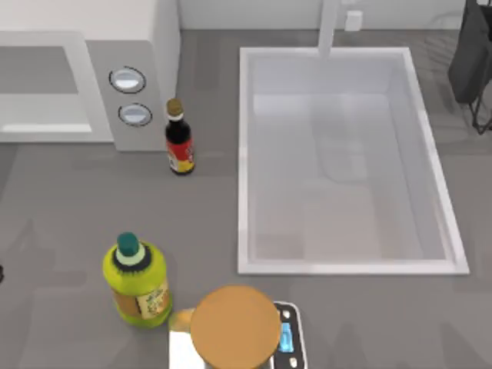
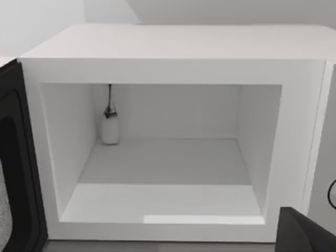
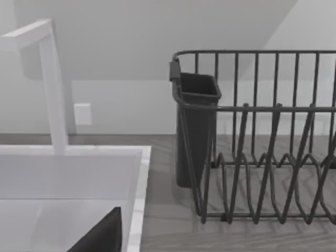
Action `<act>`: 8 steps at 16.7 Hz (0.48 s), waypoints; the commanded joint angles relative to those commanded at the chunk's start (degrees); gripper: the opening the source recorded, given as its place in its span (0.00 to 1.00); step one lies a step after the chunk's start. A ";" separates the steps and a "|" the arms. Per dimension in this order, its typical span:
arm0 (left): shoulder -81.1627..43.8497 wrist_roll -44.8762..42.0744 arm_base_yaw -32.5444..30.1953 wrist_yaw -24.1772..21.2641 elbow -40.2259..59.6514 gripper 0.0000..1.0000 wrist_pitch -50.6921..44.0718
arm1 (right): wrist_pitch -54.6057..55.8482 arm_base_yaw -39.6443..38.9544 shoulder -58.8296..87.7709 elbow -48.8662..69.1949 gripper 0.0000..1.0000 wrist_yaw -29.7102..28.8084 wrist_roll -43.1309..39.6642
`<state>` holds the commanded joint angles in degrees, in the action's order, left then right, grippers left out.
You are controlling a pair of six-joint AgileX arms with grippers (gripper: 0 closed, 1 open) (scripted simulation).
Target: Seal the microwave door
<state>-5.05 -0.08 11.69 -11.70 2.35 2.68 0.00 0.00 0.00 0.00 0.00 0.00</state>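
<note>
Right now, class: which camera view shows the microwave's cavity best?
The left wrist view: it faces the microwave and shows the whole open cavity. The top view catches the cavity at its left edge. The right wrist view faces the sink and dish rack.

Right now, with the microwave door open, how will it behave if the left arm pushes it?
The microwave door looks like a flat, rigid panel, so it should swing rather than flex. Standing open at the microwave's side, it probably pivots on that edge. Being thin, it is likely light; a gentle push may do.
</note>
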 joint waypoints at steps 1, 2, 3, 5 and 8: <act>-0.87 -0.01 2.03 -2.03 0.40 0.00 0.46 | 0.00 0.00 0.00 0.00 1.00 0.00 0.00; -1.61 -0.03 3.72 -3.72 0.75 0.00 0.85 | 0.00 0.00 0.00 0.00 1.00 0.00 0.00; -2.19 -0.04 5.06 -5.06 1.02 0.00 1.16 | 0.00 0.00 0.00 0.00 1.00 0.00 0.00; -2.67 -0.04 6.09 -6.08 1.24 0.00 1.41 | 0.00 0.00 0.00 0.00 1.00 0.00 0.00; -2.44 -0.09 5.90 -5.89 1.00 0.00 1.34 | 0.00 0.00 0.00 0.00 1.00 0.00 0.00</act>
<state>-7.49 -0.17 17.58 -17.59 3.34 4.02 0.00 0.00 0.00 0.00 0.00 0.00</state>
